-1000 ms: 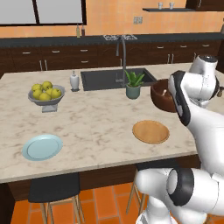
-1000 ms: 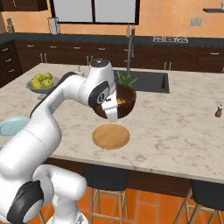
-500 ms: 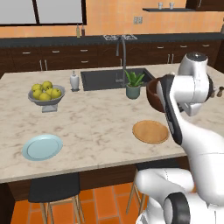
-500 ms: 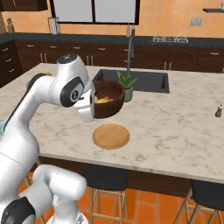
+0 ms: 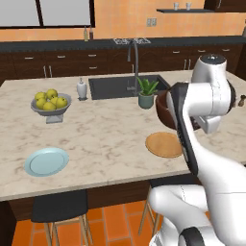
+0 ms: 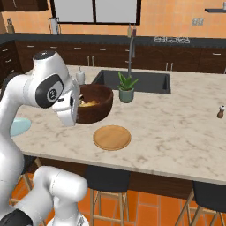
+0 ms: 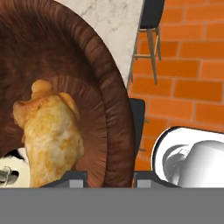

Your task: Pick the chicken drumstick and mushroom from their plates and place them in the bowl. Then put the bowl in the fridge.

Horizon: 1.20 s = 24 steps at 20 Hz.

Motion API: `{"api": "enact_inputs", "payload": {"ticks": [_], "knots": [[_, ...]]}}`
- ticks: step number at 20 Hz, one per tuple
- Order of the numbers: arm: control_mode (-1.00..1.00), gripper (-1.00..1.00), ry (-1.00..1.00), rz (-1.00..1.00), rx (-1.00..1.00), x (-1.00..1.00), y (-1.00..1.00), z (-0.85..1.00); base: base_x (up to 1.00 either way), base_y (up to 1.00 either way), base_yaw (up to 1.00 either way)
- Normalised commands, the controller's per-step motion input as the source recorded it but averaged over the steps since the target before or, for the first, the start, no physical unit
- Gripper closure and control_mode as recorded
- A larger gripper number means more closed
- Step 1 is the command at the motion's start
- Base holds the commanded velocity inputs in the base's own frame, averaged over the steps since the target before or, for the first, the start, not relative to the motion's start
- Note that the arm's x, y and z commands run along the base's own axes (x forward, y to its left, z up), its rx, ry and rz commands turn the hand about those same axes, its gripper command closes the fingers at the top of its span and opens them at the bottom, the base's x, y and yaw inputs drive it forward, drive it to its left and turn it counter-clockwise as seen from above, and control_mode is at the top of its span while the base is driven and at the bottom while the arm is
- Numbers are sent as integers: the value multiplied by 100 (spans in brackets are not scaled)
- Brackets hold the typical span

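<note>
Left base view: behind the arm's left, facing forward and down across the counter [image 5: 96,139] toward the sink [image 5: 120,86].
Right base view: behind the arm's right, same facing.
Shared: counter [image 6: 176,128], sink [image 6: 145,81], tan plate [image 5: 164,144] [image 6: 112,137], bowl [image 5: 163,109] [image 6: 93,103].
Hand view: very near, looking into the bowl [image 7: 100,87] at the drumstick [image 7: 50,135], floor [image 7: 188,57] beyond.

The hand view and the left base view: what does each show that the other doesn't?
Hand view alone: the chicken drumstick lying inside the bowl, and orange floor tiles below. Left base view alone: the blue plate, the tan plate, the fruit bowl, the sink and the potted plant. Both: the brown bowl and marble counter.
</note>
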Motion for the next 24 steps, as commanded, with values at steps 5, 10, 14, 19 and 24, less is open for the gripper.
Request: {"api": "enact_inputs", "payload": {"ticks": [5, 10, 14, 19, 24], "knots": [[-100, 100, -4, 0, 0, -5, 13, -2, 0, 0, 0], [-100, 100, -6, 0, 3, -7, -1, 0, 0, 0, 0], [100, 100, 0, 0, 0, 0, 0, 0, -49, -11, 0], [100, 100, 0, 0, 0, 0, 0, 0, -100, -35, -16], [100, 100, 0, 0, 0, 0, 0, 0, -30, 0, -91]]}}
